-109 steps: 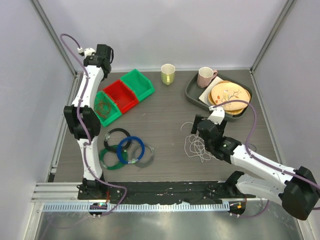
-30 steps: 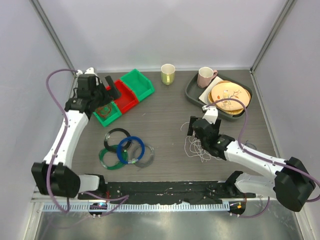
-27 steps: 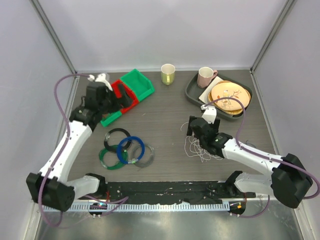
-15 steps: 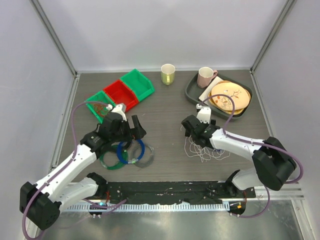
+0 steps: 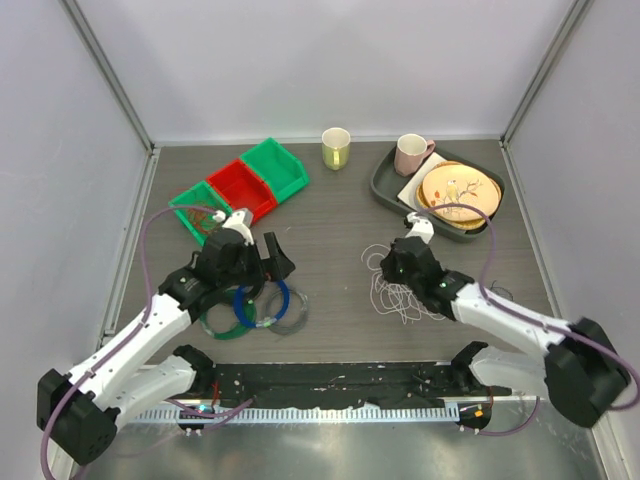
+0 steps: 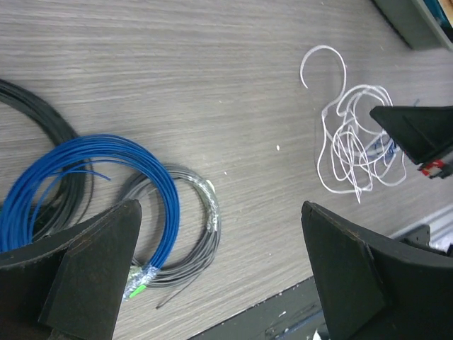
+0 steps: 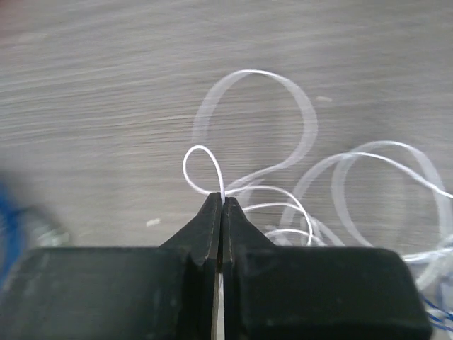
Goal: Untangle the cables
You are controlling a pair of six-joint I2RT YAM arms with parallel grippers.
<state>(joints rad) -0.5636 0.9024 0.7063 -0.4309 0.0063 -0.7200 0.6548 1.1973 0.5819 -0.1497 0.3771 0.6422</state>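
- The cables (image 5: pixel 405 297) form 1 loose scribble of very thin white wire, with a hint of blue at 1 side. They lie flat on the bench (image 5: pixel 330 215), right of centre.
- They look feather-light, limp and slightly springy. A pull on 1 strand would likely drag the whole clump across the smooth surface.
- The best hold seems to be a single outer loop or free end, not the dense middle where the strands cross.
- The right end effector (image 7: pixel 221 202) has its jaws pressed together on 1 white strand. A small loop (image 7: pixel 200 166) pokes out just beyond the tips.
- That grip sits at the edge of the clump, and the remaining loops spread out on the bench just beside it.
- The left end effector (image 5: pixel 277 257) has its jaws wide apart and holds nothing.
- It hovers by the coiled rings (image 5: pixel 262 300), well apart from the tangle, with bare bench between them.
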